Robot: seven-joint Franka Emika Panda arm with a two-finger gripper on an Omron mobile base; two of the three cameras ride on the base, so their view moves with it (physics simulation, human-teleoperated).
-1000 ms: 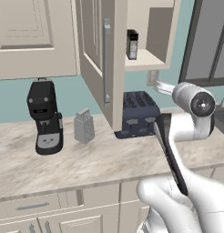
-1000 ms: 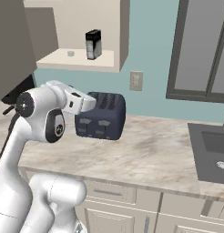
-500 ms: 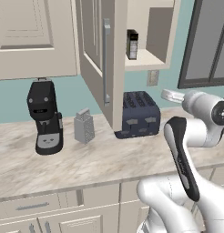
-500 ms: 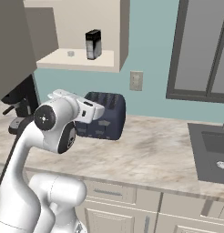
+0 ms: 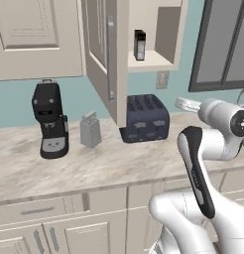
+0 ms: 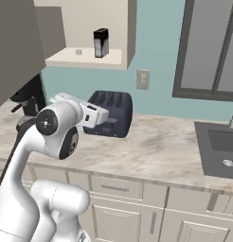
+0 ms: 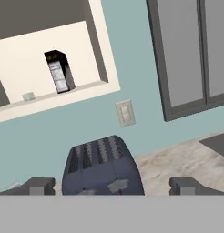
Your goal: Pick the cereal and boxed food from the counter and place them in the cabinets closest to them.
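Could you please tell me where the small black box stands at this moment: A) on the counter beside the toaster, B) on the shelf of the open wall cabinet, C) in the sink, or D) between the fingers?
B: the small black box stands upright on the pale shelf of the open wall cabinet, above the toaster.

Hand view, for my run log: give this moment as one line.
gripper: open, empty | black box: upright on open cream cabinet's shelf | dark blue toaster: on marbled counter
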